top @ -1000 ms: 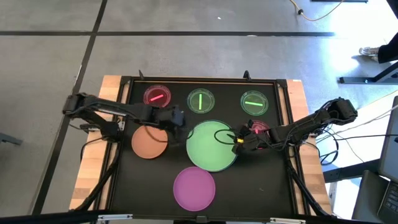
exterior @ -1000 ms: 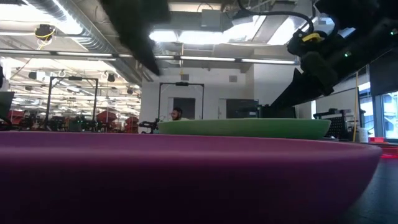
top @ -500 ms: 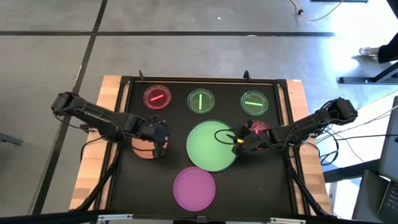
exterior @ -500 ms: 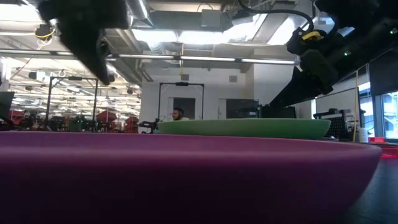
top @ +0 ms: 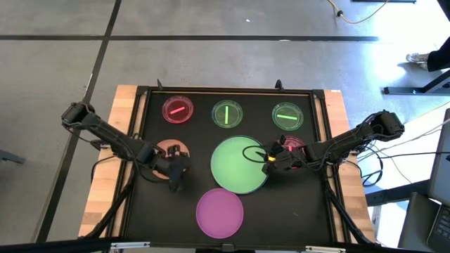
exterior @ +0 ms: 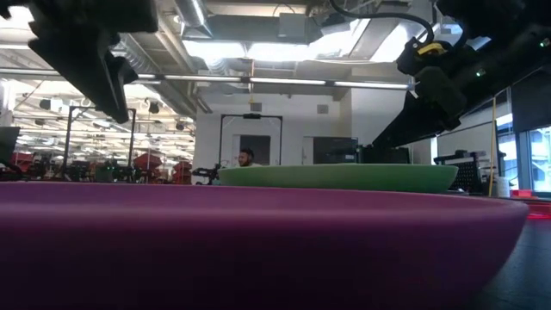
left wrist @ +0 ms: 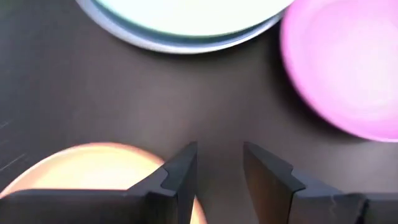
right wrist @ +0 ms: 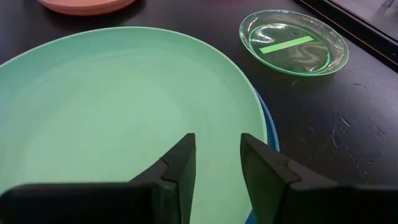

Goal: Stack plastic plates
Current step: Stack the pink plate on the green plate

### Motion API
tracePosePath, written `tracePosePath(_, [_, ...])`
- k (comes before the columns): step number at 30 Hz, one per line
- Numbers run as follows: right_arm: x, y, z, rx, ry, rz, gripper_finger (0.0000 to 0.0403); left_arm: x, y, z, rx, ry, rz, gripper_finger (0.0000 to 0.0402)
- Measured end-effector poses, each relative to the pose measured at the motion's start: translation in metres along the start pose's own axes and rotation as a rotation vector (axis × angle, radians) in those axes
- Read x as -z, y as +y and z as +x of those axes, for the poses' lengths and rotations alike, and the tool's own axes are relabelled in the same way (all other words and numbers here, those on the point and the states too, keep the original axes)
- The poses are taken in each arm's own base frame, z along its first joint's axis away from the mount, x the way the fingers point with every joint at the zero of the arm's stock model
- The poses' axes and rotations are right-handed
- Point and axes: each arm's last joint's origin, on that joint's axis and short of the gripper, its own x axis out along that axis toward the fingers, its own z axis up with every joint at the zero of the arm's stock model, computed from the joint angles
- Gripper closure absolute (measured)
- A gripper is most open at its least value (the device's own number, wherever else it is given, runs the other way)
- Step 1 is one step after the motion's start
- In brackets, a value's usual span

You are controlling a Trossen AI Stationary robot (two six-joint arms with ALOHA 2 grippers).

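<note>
A large green plate (top: pixel 235 169) lies on a blue plate whose rim (right wrist: pixel 271 138) shows under it. An orange plate (top: pixel 165 149) lies to its left and a magenta plate (top: pixel 219 211) nearer, each flat on the black mat. Along the far side sit a red dish (top: pixel 178 109) and two green dishes (top: pixel 227 114) (top: pixel 287 116); another red dish (top: pixel 294 145) is half hidden under the right arm. My left gripper (top: pixel 176 174) (left wrist: pixel 219 171) is open, raised over the orange plate's near edge (left wrist: pixel 93 165). My right gripper (top: pixel 267 156) (right wrist: pixel 217 168) is open above the green plate's right part.
The black mat (top: pixel 309 204) is framed by a raised rim on a wooden table (top: pixel 105 197). Bare mat lies near the left and right of the magenta plate. In the low view a person (exterior: pixel 245 158) sits far off in the room behind.
My left gripper has swung from beside the green plate's far-left rim toward the table's near edge, crossing the orange plate and ending over its near edge. The plates and the right arm have stayed where they were.
</note>
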Motion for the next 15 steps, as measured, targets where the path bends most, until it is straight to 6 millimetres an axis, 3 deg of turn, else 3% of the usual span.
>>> tracePosePath(7, [0.0, 0.0, 0.0, -0.009, 0.0, 0.002, 0.0288, -0.003, -0.026, 0.022, 0.127, -0.039, 0.091, 0.028])
tracePosePath(15, [0.0, 0.0, 0.0, -0.01, -0.002, 0.003, 0.0288, -0.007, -0.034, 0.054, 0.178, -0.035, -0.027, 0.028])
